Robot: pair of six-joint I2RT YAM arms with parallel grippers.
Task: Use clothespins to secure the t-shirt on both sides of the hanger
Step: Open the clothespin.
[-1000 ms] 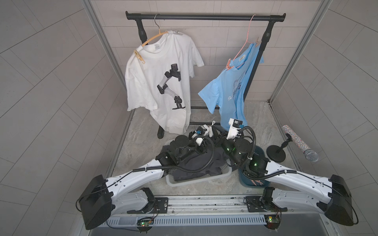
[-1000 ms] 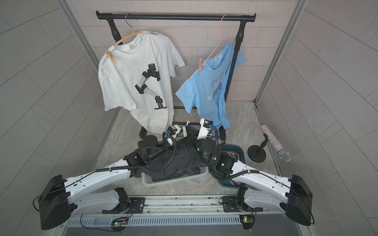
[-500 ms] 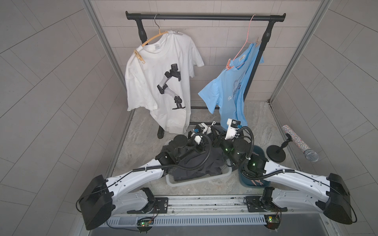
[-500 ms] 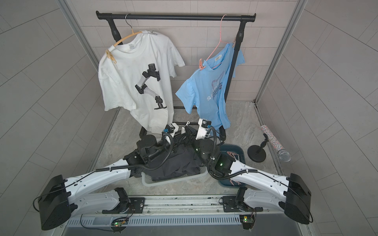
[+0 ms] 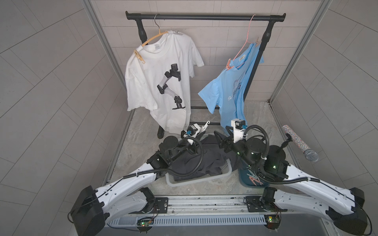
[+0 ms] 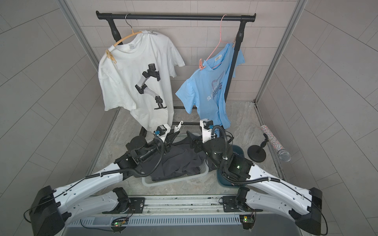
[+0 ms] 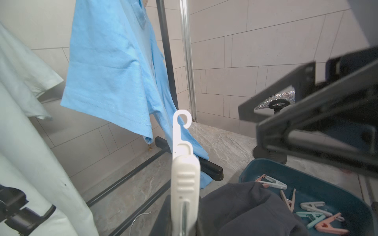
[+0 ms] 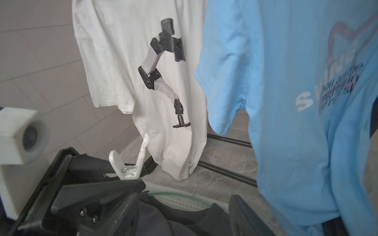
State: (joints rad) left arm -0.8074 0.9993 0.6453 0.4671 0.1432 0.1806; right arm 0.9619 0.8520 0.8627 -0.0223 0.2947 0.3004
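We see the left fingers (image 8: 86, 162) clenched on the lower end of the white clothespin (image 7: 185, 179). Its long axis rises, leaning to the far side, hook end uppermost. The right fingers (image 7: 327, 102) stand released, empty, just right of it.

- A black clothes rail (image 6: 176, 16) carries two hangers.
- A white t-shirt (image 6: 122, 81) with a robot-arm print hangs on a wooden hanger (image 6: 126, 38). A peach clothespin (image 6: 110, 56) clips one shoulder and a pale clothespin (image 6: 152, 32) clips the other.
- A blue t-shirt (image 6: 204, 90) hangs on a pink hanger (image 6: 219, 34), with a pink clothespin (image 6: 201, 65) on its shoulder.
- The left gripper (image 6: 173, 133) grips a white clothespin (image 6: 178, 126) that points upward.
- The right gripper (image 6: 191, 139) is near it, above a dark garment (image 6: 180, 161) in a white basket (image 6: 178, 180).
- A glittery microphone (image 6: 275, 144) rests on a black stand (image 6: 256, 152).
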